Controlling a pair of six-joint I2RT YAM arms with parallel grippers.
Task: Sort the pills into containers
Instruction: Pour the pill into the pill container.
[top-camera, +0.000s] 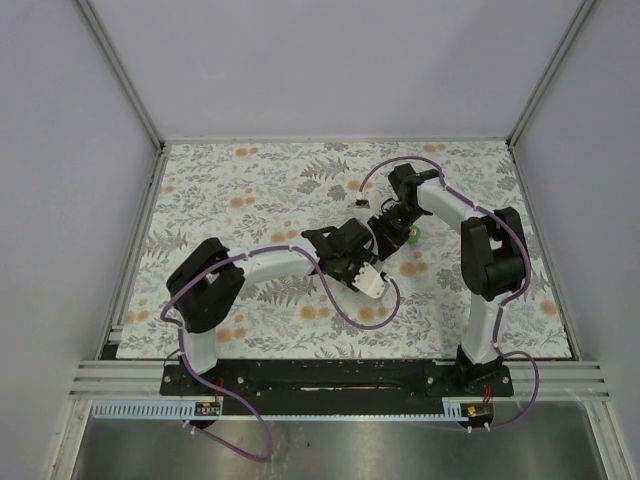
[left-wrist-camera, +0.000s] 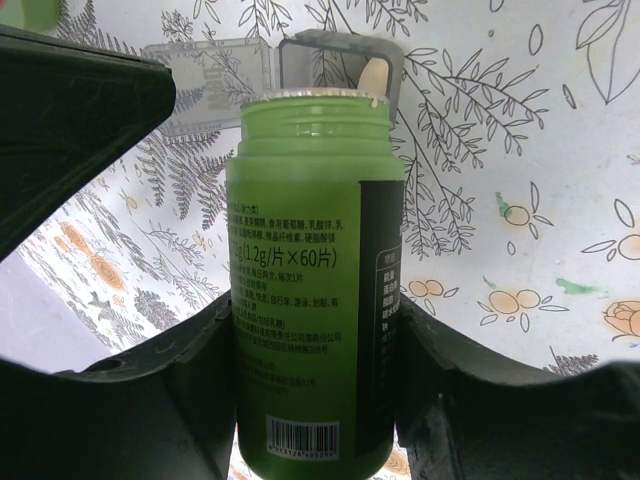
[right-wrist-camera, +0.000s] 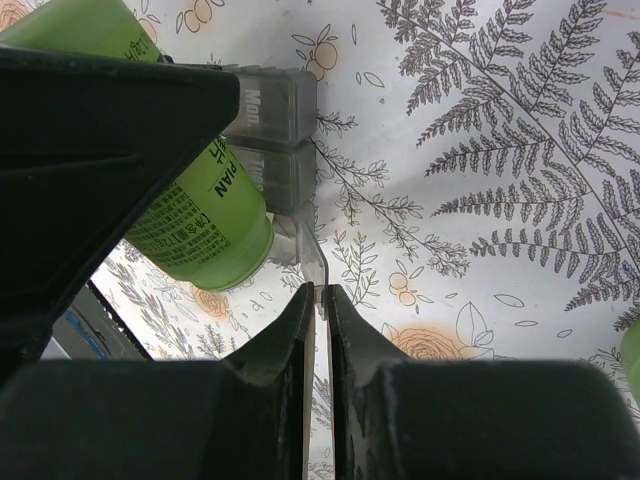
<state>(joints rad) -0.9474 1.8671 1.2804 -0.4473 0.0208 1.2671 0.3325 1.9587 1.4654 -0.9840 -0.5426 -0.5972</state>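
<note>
Bottle (left-wrist-camera: 310, 280), green and uncapped, sits clamped in the left gripper (left-wrist-camera: 312, 340), mouth toward the clear pill organizer (left-wrist-camera: 215, 70) just ahead; one pale pill (left-wrist-camera: 375, 78) shows beyond its rim. The right gripper (right-wrist-camera: 320, 295) pinches the lid flap (right-wrist-camera: 308, 245), seemingly holding a compartment open.

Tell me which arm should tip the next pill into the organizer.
Left, likely. The left gripper holds the open green bottle, mouth at the clear pill organizer; the right gripper is shut on its thin lid.

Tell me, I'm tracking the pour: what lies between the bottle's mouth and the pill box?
One pale pill, just past the bottle rim, over the pill box's open compartment; left wrist view shows it.
</note>
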